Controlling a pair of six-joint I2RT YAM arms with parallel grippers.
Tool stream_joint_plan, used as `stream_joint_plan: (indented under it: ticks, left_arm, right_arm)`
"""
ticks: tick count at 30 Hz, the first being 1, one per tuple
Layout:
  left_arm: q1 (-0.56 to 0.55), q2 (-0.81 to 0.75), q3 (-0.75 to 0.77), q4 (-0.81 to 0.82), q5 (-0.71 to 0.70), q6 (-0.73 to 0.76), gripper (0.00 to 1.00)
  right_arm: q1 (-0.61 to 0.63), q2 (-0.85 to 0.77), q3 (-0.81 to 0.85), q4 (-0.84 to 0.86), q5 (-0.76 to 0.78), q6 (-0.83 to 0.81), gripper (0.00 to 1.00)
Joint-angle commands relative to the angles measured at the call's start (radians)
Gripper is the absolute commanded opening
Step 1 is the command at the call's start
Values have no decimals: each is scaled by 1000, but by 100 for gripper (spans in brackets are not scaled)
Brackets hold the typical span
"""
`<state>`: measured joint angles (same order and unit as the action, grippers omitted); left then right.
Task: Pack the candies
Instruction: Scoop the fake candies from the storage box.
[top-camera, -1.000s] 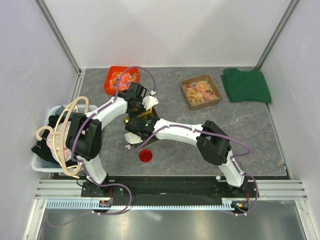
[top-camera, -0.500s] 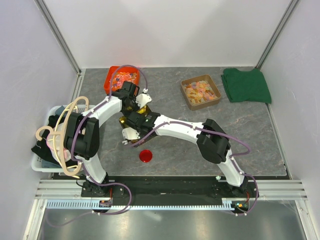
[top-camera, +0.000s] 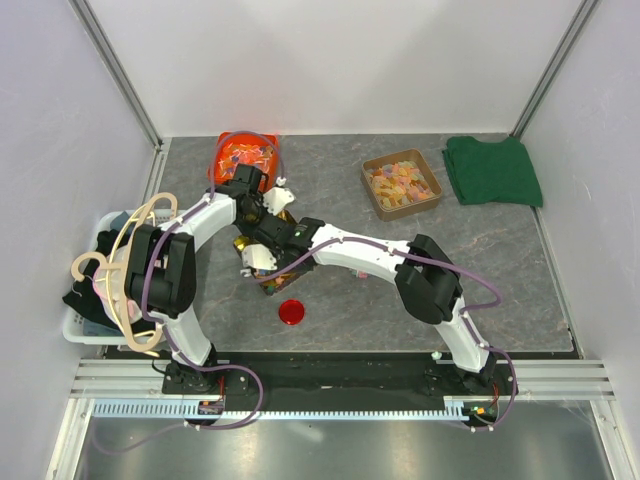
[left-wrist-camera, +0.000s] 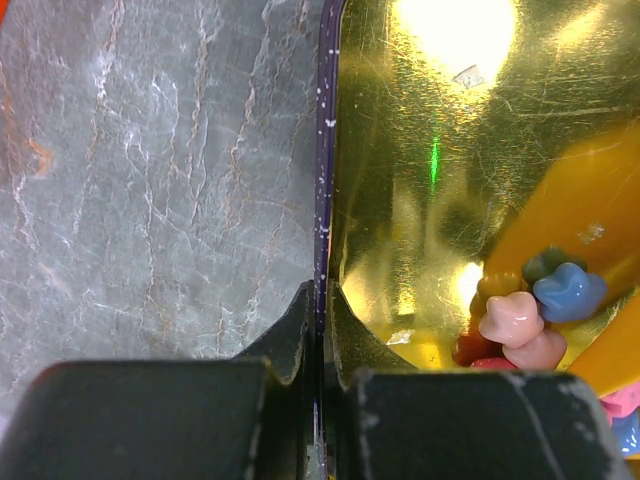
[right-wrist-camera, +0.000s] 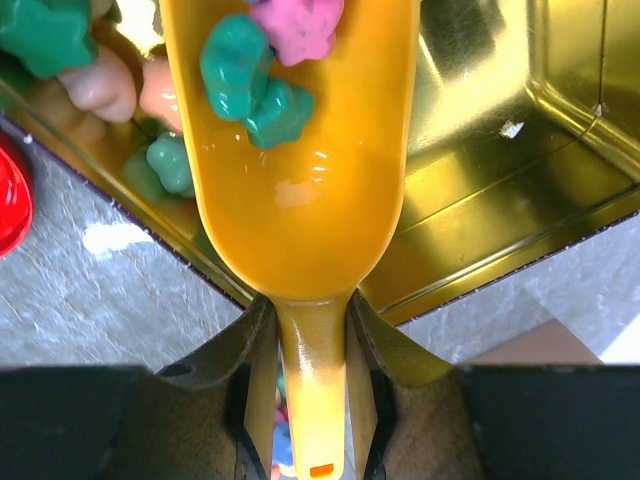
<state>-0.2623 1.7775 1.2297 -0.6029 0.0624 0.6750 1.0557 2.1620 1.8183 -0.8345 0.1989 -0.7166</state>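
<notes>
A tin (left-wrist-camera: 430, 150), gold inside and dark purple outside, stands on the grey table. My left gripper (left-wrist-camera: 321, 300) is shut on the tin's thin side wall. My right gripper (right-wrist-camera: 310, 310) is shut on the handle of a yellow scoop (right-wrist-camera: 300, 200), whose bowl hangs over the tin (right-wrist-camera: 500, 150). Green and pink candies (right-wrist-camera: 245, 80) lie in the scoop. More candies (right-wrist-camera: 100, 85) sit on the tin's floor, and the left wrist view shows pink and blue candies (left-wrist-camera: 540, 310) there too. From above, both wrists meet over the tin (top-camera: 281, 221) and hide most of it.
An orange-red tray (top-camera: 245, 155) of wrapped sweets stands just behind the left wrist. A brown tray (top-camera: 401, 183) of gummies is at the back right, with a folded green cloth (top-camera: 492, 170) beyond it. A red disc (top-camera: 292, 311) lies near the front. A white basket (top-camera: 85, 325) with hangers stands at the left edge.
Both wrists have shifted a little to the left, taking the tin and the scoop with them. Both grips are unchanged.
</notes>
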Motion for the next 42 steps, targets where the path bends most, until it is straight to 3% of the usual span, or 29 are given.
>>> stream_joint_plan:
  ticks: [1,18,29,42]
  left_arm:
    - [38,-32,1,52,0,-32,2]
    - [97,-26,-7,51,22,-40,2]
    - [107,2,-16,78,43,-64,2]
    - [98,19,-15,88,116,-106,2]
  right_arm:
    - [-10,-4,33,38,-73,54,0]
    - [-49,-108,-5,121,-99,98,0]
    - [-49,-284,-36,135,-196,100,0]
    - [-123,-540,-203,120,-127,88,0]
